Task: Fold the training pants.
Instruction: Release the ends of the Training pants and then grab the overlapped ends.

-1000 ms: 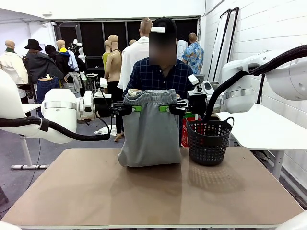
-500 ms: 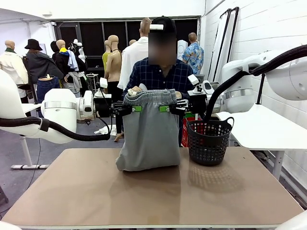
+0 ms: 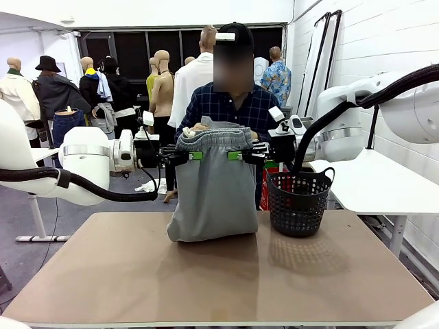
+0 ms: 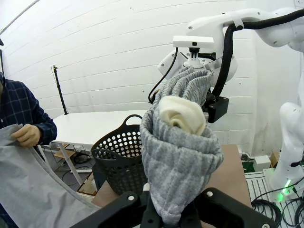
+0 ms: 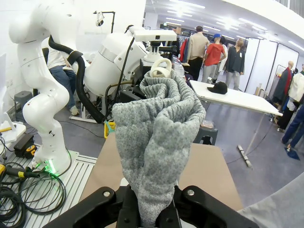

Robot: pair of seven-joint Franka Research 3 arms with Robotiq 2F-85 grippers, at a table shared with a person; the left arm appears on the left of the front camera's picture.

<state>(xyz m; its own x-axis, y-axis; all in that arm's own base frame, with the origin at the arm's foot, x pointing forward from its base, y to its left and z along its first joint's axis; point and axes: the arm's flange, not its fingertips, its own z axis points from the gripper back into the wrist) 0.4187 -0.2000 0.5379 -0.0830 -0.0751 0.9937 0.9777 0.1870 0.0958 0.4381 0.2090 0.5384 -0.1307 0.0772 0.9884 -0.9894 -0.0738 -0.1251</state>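
"Where were the pants?"

"Over the far part of the worktop (image 3: 206, 274). The pants (image 3: 215, 185) hung upright, waistband on top and the lower fold resting on the surface. From the front, their back side was hidden."

"Anything beside them?"

"A black basket (image 3: 298, 202) just to their right. Its inside was hard to make out."

"And the tools?"

"The left tool (image 3: 194, 155) and right tool (image 3: 236, 155) each clamped the waistband, with their fingertips buried in cloth in the wrist views. Behind, a person's hand (image 4: 26, 134) pinched grey fabric that was cut off at the edge."
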